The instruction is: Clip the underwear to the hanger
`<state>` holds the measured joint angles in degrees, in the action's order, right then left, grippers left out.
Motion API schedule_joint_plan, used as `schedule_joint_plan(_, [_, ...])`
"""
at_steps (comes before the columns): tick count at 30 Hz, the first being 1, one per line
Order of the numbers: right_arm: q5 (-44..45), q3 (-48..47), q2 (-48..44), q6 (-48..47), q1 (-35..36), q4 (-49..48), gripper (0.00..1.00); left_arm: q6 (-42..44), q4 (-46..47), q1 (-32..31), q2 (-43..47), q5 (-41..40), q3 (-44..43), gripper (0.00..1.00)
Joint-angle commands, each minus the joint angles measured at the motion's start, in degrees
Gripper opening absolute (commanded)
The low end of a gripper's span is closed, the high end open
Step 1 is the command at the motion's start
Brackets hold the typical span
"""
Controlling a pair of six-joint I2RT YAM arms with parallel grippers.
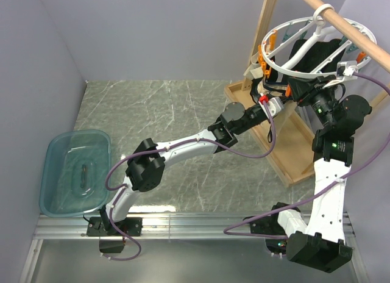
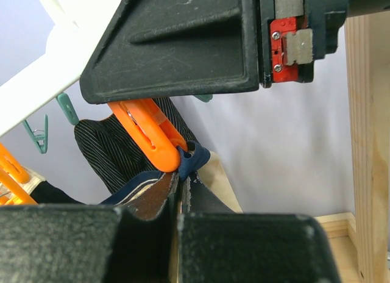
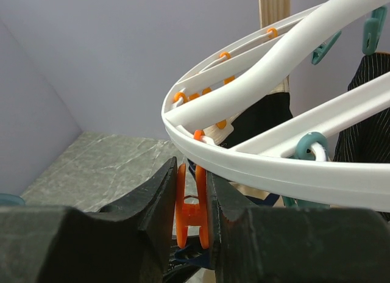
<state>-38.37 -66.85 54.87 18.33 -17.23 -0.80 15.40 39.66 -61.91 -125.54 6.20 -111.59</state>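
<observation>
High over the right rear of the tabletop (image 1: 170, 106), both arms raised to the hanger (image 1: 303, 47), hooked on a wooden rod (image 1: 350, 31).

In the left pincer (image 2: 178, 204), pressed shut, the underwear (image 2: 194, 164): tan cloth and navy trim pinched in the narrow slit between the two fingers. Just above that grip, an orange clip (image 2: 149, 133) slanting down, its tip touching the navy trim (whether biting the cloth or only resting against it, cannot tell). Behind it, a black pinstriped garment (image 2: 119, 152) hanging. Teal clips (image 2: 38, 133) dangling further left, apart from the underwear. Across the top of the left wrist view, the dark body of the other arm's wrist, with a red block on it.

Around that same orange clip, the right pincer (image 3: 192, 188), closed, one finger against each side of the handles, just beneath the hanger's white rim. Below the clip, a scrap of navy cloth. Along the inner ring, more orange loops; to the right, more teal clips and the pinstriped cloth again.

Down at the left edge of the tabletop, well apart from all this, a clear teal tub (image 1: 50, 173). Behind the hanger, a wooden frame (image 1: 263, 27) carrying the rod.
</observation>
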Motion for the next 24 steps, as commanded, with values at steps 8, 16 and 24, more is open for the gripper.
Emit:
schedule_joint_plan(8, [-6.4,-2.3,0.8,0.5,1.7,8.4,0.10,0.9,5.0,0.3,-0.8,1.1,-3.5,0.00])
schedule_joint_plan(16, [-5.9,-2.9,0.9,0.9,1.6,8.7,0.22,1.1,5.7,0.3,-1.6,1.7,-4.5,0.00])
schedule_joint_plan(24, [-5.2,-3.3,0.9,1.4,1.6,8.3,0.30,1.7,6.0,0.3,-2.1,0.9,-5.4,0.00])
